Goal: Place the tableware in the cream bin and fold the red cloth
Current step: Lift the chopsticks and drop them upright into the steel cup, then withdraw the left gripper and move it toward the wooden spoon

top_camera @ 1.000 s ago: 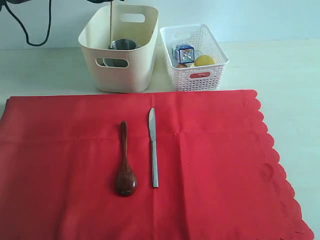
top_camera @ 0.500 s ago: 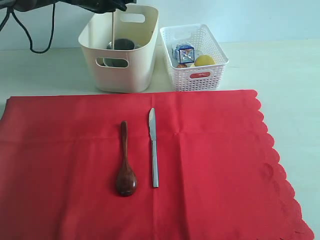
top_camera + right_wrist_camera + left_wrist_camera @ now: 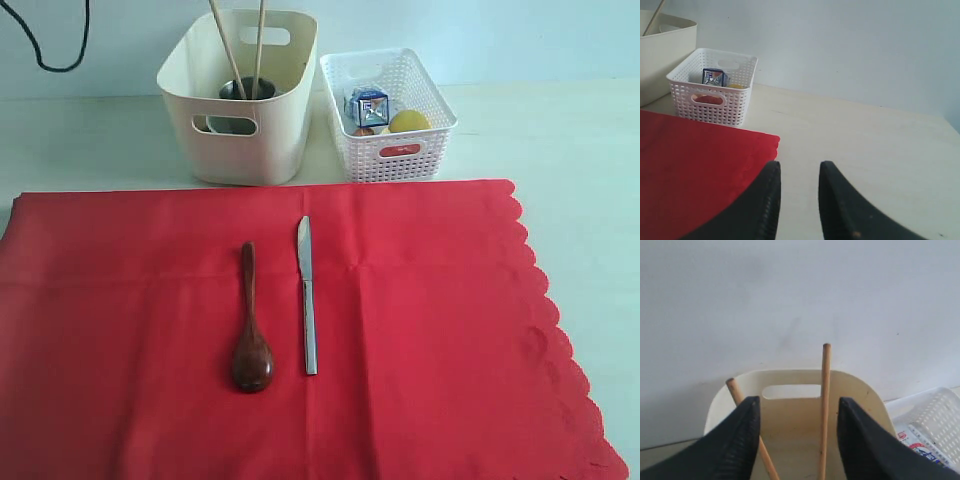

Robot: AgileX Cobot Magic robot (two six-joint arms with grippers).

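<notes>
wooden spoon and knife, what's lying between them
Nothing but bare red cloth between the wooden spoon and the knife, seen in the exterior view.

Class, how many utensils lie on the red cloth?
2. The dark wooden spoon lies near the middle of the red cloth; the metal knife lies beside it on its right, not touching. Nothing looks hidden.

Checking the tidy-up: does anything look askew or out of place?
Only the chopsticks: they stand on end in the cream bin, splayed apart and poking above its rim. The wooden spoon and knife lie straight on the red cloth.
</notes>
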